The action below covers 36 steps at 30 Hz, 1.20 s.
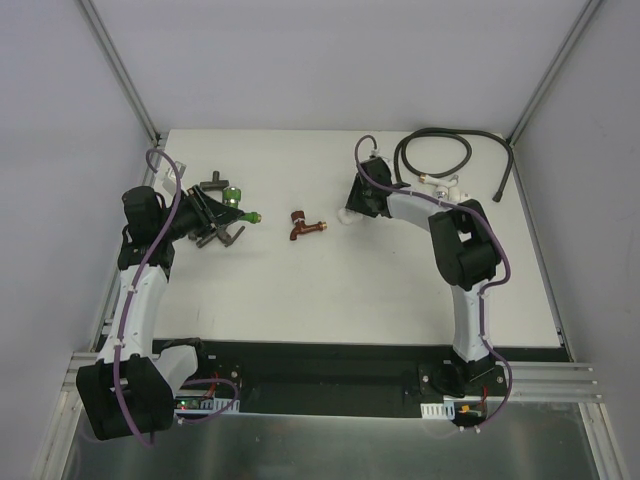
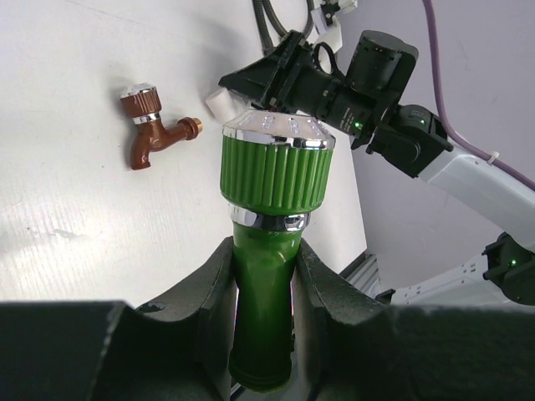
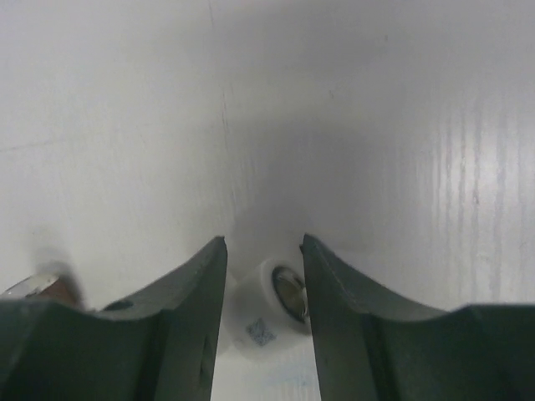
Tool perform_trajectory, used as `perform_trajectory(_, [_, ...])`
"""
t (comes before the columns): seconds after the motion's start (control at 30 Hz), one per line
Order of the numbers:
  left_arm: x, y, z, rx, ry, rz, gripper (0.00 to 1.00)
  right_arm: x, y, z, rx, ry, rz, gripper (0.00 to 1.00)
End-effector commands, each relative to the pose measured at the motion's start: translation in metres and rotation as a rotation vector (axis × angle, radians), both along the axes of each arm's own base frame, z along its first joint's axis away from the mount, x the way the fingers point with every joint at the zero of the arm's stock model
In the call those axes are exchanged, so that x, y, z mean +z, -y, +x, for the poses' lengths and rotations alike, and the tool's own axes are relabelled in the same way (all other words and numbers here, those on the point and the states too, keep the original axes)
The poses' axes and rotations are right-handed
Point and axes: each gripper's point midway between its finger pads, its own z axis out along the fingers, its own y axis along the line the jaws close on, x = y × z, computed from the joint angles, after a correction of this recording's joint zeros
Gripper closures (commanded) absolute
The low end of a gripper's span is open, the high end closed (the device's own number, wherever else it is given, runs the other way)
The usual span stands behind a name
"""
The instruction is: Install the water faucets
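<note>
1. The bright green tap [image 2: 276, 171] with a ribbed knob and silver collar is pinched by its body between the left gripper's [image 2: 263, 251] fingers. It is held over the left of the white table [image 1: 400, 300], knob toward the back.
2. The small white elbow pipe fitting [image 3: 266, 313] sits between the fingers of the right gripper [image 3: 263, 244], which is still closing on it.
3. For a clean join, the green tap's inlet should be squared to the fitting's opening before any turning. The fitting should be braced against twist.
4. The dark red tap [image 1: 303, 226] with a brass-coloured spout lies on the table between the two grippers, untouched.
5. The green tap's threaded end is just visible in the top view. Whether the fitting is lifted or resting cannot be told. In the right wrist view, a reddish blur at the lower left may be the red tap.
</note>
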Motion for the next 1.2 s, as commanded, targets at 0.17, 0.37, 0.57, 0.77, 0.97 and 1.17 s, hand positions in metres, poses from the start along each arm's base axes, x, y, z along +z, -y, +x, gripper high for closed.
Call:
perform_trajectory(0.17, [0.019, -0.001, 0.003, -0.024, 0.079, 0.015, 1.0, -0.003, -0.011, -0.082, 0.463, -0.112, 0.006, 0.57])
perform_trajectory(0.37, [0.02, -0.001, 0.003, -0.025, 0.079, 0.014, 1.0, 0.002, 0.014, -0.13, 0.575, -0.178, -0.09, 0.54])
perform_trajectory(0.57, [0.019, 0.0, 0.003, -0.027, 0.077, 0.014, 1.0, 0.036, 0.038, -0.133, 0.499, -0.098, -0.23, 0.32])
perform_trajectory(0.77, [0.017, -0.001, 0.004, -0.025, 0.073, 0.016, 1.0, 0.065, 0.035, -0.128, 0.386, -0.033, -0.305, 0.17])
perform_trajectory(0.97, [0.016, -0.001, 0.004, -0.025, 0.072, 0.015, 1.0, 0.044, 0.033, -0.145, 0.314, -0.099, -0.29, 0.17])
perform_trajectory(1.17, [0.017, -0.001, 0.004, -0.026, 0.071, 0.014, 1.0, 0.026, 0.038, -0.159, 0.321, -0.143, -0.31, 0.17])
